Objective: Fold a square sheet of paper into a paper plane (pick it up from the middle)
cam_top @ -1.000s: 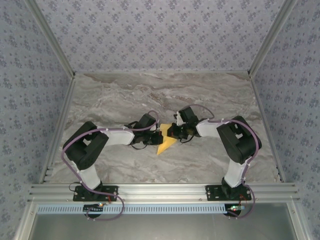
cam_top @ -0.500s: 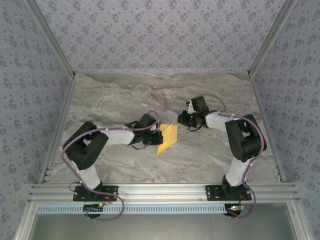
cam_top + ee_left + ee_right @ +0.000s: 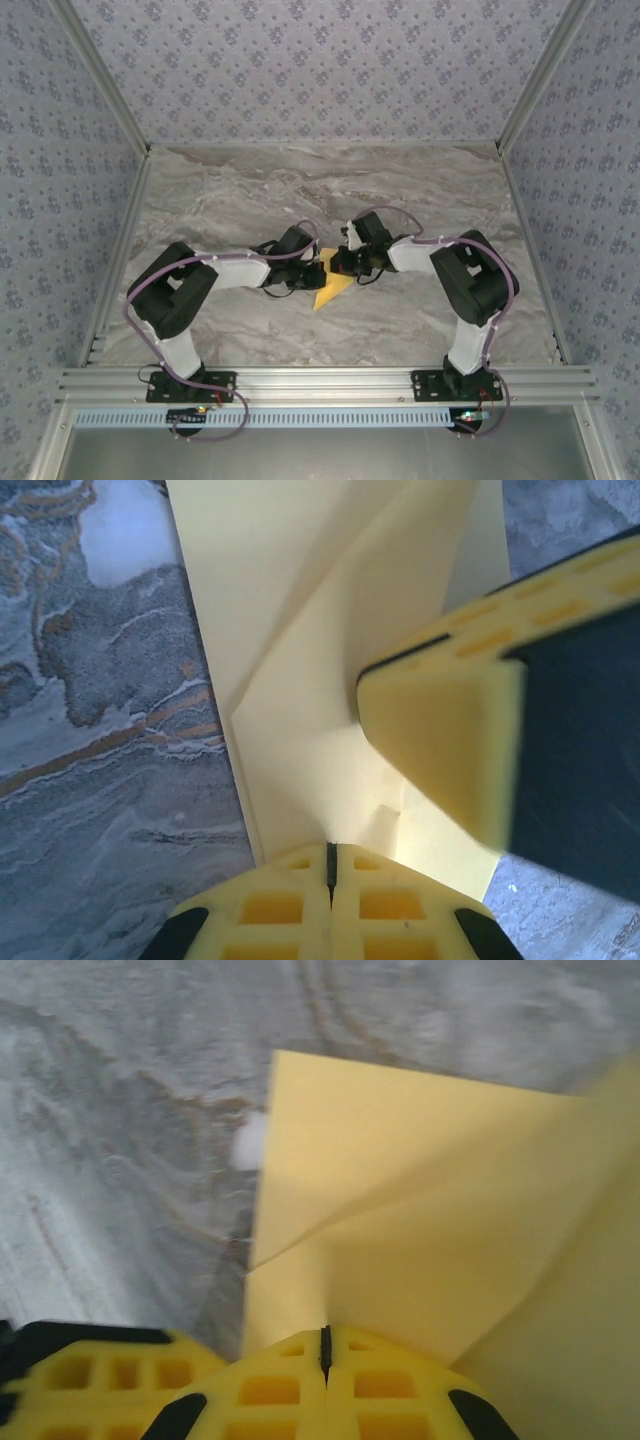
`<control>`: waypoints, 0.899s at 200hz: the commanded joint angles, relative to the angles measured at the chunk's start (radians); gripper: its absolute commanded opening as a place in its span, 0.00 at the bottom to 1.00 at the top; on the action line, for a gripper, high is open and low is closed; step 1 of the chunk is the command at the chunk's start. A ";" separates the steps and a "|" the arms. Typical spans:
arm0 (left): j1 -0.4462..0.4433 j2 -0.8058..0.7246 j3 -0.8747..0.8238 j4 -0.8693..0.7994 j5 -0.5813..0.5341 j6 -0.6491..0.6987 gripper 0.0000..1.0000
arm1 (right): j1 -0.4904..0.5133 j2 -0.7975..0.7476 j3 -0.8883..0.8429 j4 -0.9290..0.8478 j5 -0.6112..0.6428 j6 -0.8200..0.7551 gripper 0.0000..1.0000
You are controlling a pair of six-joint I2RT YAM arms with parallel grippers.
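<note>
**Top view.** Two arms extend inward from their bases on the aluminium rail (image 3: 320,382) and meet over the middle of the grey marble-patterned table (image 3: 240,190). The sheet of paper (image 3: 331,290), mustard-yellow and partly folded, lies flat on the table between the two wrists, with one corner pointing toward the near edge. The left gripper (image 3: 314,276) is at the sheet's left side and the right gripper (image 3: 338,264) at its upper right. The two tips are close to one another above the upper part of the sheet. Blue-grey floral-patterned panels (image 3: 320,70) enclose the table on three sides.

**Left wrist view.** The left gripper's two yellow fingers (image 3: 290,910) are pressed together, leaving only a thin dark seam, and they pinch the paper. Their tips overlap the near edge of the sheet. A folded flap with a diagonal crease lies on the lower layer. The right gripper's yellow pad, backed in black, enters from the right, and its tip appears set down on that flap, just beyond the left fingertips.

**Right wrist view.** The right gripper's fingers (image 3: 380,1390) are likewise closed flat against each other, gripping nothing. Their tips are at the sheet's edge, where a fold line runs diagonally across the paper. The picture is blurred, so whether the tips bear on the paper cannot be told here
</note>
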 commanded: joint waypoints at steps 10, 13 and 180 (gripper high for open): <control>-0.002 0.045 -0.023 -0.114 -0.013 -0.002 0.00 | -0.067 0.070 0.022 0.014 0.018 -0.007 0.00; -0.002 0.044 -0.023 -0.114 -0.012 -0.001 0.00 | -0.076 0.076 0.024 0.017 0.020 -0.007 0.00; -0.010 -0.053 -0.023 -0.066 0.014 0.010 0.04 | -0.228 -0.008 0.106 -0.089 0.009 -0.034 0.00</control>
